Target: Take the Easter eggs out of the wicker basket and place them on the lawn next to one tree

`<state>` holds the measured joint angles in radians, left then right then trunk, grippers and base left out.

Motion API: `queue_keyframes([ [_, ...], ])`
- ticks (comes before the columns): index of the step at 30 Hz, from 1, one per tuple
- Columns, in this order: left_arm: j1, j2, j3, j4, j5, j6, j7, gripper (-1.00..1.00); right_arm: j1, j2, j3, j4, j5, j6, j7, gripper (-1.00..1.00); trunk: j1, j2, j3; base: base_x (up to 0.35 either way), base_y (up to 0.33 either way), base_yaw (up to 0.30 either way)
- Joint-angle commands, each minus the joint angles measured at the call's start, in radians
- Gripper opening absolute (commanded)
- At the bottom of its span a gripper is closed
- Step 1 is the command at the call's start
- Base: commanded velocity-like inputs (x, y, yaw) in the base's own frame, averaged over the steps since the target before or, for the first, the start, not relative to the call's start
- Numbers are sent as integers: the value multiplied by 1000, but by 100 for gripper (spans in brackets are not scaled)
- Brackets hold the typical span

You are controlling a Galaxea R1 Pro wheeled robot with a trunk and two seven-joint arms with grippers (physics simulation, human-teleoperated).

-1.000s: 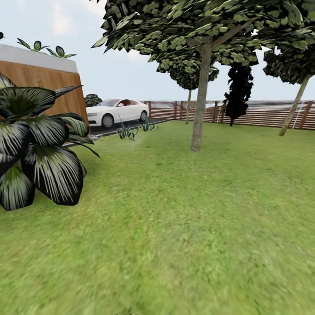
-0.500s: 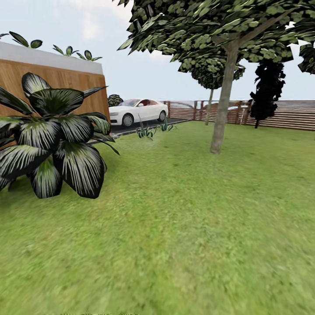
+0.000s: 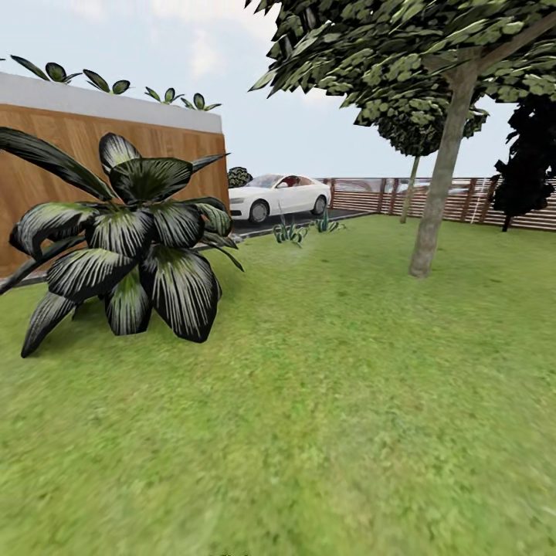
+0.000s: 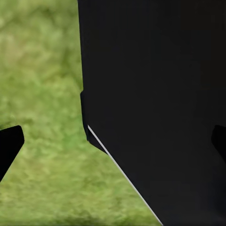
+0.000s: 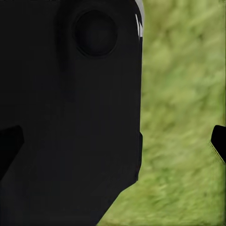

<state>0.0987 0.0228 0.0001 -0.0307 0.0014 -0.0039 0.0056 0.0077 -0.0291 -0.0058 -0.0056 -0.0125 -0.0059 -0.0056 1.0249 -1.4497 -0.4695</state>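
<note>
Mottled green lawn (image 3: 309,401) of the garden spreads across the head view. A tree (image 3: 436,193) with a slim pale trunk and a dark leafy crown stands on it at the right, some way off. The Easter eggs and the wicker basket are out of view. In the left wrist view my left gripper (image 4: 113,143) is open, its dark fingertips (image 4: 9,146) far apart over grass and a black part of the robot. My right gripper (image 5: 113,143) is open too, fingertips (image 5: 219,143) wide apart, nothing held.
A big broad-leaved plant (image 3: 131,247) sits at the left before a wooden wall (image 3: 85,147). Beyond are a white car (image 3: 278,195) on paving, small plants (image 3: 297,230), a slatted fence (image 3: 448,199), a second tree (image 3: 411,185) and a black cypress (image 3: 529,166).
The whole head view has shifted to the right, so the camera has turned left. The broad-leaved plant now shows in full. The things themselves have not moved.
</note>
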Motion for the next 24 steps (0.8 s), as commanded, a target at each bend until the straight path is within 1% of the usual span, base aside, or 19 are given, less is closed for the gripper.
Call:
queue_keyframes([
  [1,1,0,0,-2,0,-1,1,100,0,0,0,-1,-1,0,-1,100,0,0,-1,0,0,290],
  [24,1,0,0,-2,0,-1,1,100,0,-1,0,-1,-1,0,-1,100,0,0,-1,0,0,290],
])
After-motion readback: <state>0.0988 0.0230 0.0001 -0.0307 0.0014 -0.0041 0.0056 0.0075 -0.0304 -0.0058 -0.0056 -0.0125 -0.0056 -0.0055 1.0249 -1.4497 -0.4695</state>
